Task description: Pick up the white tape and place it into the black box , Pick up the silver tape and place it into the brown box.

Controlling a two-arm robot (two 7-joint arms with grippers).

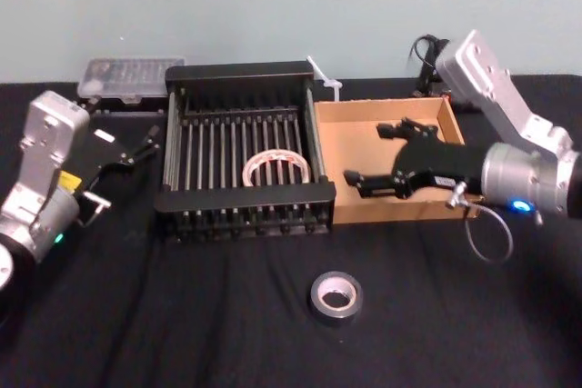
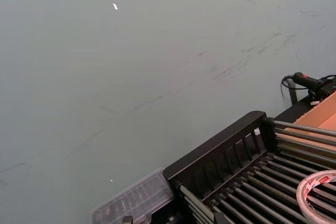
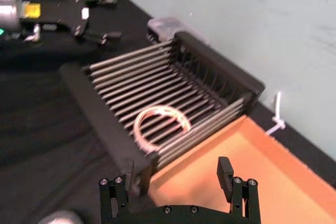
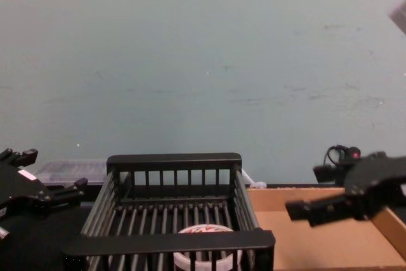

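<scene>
While the white tape (image 1: 276, 168) lies flat inside the black box (image 1: 245, 201), we find the silver tape (image 1: 335, 296) on the table in front. The right gripper (image 1: 378, 154) hovers empty, jaws spread, over the brown box (image 1: 364, 115); the left gripper (image 1: 125, 160) sits released beside the crate.

R claw (image 1: 380, 154) spread wide (empty); L claw (image 1: 125, 163) likewise.

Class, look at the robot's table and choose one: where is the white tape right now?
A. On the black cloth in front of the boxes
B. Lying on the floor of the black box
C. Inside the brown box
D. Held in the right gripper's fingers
B: the white tape lies flat on the slatted floor of the black box, while the right gripper hangs open and empty over the brown box.
</scene>
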